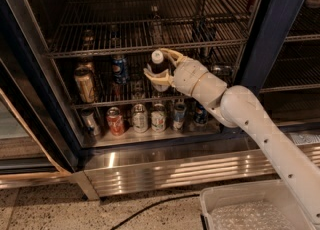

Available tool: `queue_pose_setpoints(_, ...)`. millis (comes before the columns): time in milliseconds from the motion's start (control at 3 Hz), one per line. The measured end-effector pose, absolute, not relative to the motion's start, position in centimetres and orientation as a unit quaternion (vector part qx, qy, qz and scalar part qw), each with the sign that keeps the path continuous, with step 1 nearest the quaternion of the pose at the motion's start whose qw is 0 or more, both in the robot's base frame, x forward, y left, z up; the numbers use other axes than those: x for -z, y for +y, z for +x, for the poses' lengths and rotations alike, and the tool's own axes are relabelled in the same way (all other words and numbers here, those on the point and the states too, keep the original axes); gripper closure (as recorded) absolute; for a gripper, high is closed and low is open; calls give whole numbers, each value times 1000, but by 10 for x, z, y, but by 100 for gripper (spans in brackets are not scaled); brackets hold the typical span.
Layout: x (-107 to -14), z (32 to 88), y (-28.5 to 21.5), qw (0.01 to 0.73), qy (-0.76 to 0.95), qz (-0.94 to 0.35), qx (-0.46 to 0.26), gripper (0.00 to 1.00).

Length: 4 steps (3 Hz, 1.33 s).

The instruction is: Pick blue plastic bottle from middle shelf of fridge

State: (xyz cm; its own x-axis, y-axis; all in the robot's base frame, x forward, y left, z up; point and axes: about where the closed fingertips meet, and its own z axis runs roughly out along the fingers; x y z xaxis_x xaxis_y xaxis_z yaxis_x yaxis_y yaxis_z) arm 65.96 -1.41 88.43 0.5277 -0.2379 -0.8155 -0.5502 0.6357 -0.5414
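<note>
blue plastic bottle (158, 65) upright at the gripper, wanting a clean level pull

blue plastic bottle stands on the middle shelf (100, 105) of the fridge (272, 29). the gripper (162, 66) reaches around its upper part from the right, and we cannot tell whether it is clamped or loose. the bottle's long axis runs vertical, white cap up, just under the upper rack (150, 48) above the gripper. we judge a firm hold must come first. then we want a level draw outward, low enough to miss that rack and clear of the pepsi can (119, 69) to the gripper's left.
</note>
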Motion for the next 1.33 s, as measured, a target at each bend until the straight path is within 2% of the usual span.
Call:
queue_pose_setpoints(667, -881, 650, -11, 762, 479, -419, -122, 100)
queue_pose_setpoints(1333, -871, 554, -10, 727, 491, -429, -215, 100)
